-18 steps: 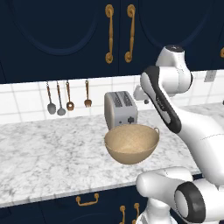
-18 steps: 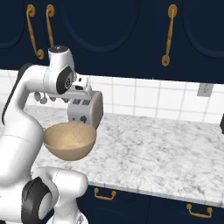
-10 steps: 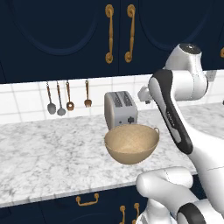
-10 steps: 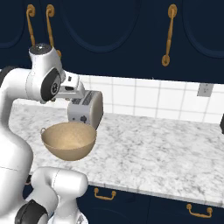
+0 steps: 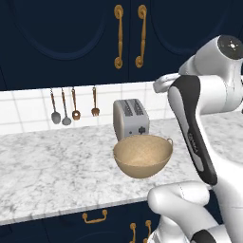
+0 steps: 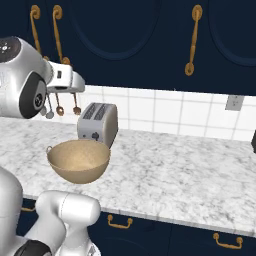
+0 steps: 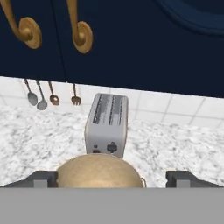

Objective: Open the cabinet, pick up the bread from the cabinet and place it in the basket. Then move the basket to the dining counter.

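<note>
Spread wide and holding nothing, the fingers (image 7: 36,178) hang above the basket (image 5: 143,155) on the marble desk (image 5: 47,161), before the toaster (image 5: 130,117), under the shut cabinet (image 5: 71,42).

We saw a silver toaster (image 5: 130,117) on the marble counter (image 5: 47,166), with utensils (image 5: 73,107) hanging on the white-tiled wall (image 6: 165,112) behind.

The white arm rises and folds over at a raised elbow, its gripper (image 7: 111,179) held high with both dark fingers (image 7: 41,178) spread wide apart, gripping nothing.
</note>
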You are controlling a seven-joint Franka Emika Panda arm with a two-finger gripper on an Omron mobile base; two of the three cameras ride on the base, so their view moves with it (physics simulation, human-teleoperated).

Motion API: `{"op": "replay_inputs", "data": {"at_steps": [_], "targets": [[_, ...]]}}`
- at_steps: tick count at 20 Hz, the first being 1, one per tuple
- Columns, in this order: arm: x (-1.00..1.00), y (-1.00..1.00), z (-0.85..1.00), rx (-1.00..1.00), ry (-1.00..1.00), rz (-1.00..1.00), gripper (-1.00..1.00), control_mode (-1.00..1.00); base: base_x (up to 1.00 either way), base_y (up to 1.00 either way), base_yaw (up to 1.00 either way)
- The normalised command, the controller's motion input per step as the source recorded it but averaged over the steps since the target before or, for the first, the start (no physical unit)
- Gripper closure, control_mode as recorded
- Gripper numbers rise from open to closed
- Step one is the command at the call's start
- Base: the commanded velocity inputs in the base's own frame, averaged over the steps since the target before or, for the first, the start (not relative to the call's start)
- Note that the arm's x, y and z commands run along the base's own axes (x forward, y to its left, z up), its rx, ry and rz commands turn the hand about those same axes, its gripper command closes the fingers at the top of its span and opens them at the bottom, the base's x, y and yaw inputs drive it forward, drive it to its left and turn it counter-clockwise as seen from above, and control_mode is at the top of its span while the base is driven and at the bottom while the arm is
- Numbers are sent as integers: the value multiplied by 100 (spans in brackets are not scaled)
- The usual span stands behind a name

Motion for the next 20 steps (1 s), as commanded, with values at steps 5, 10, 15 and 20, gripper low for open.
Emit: {"op": "replay_inputs", "data": {"at_steps": [5, 10, 15, 20], "targets": [[14, 51, 62, 0, -8, -9, -100, -100, 0, 0, 0], [47, 30, 25, 0, -16, -1, -100, -100, 0, 0, 0], [67, 8, 1, 0, -14, 0, -100, -100, 0, 0, 0], [68, 13, 22, 0, 6, 0, -100, -100, 0, 0, 0]]}}
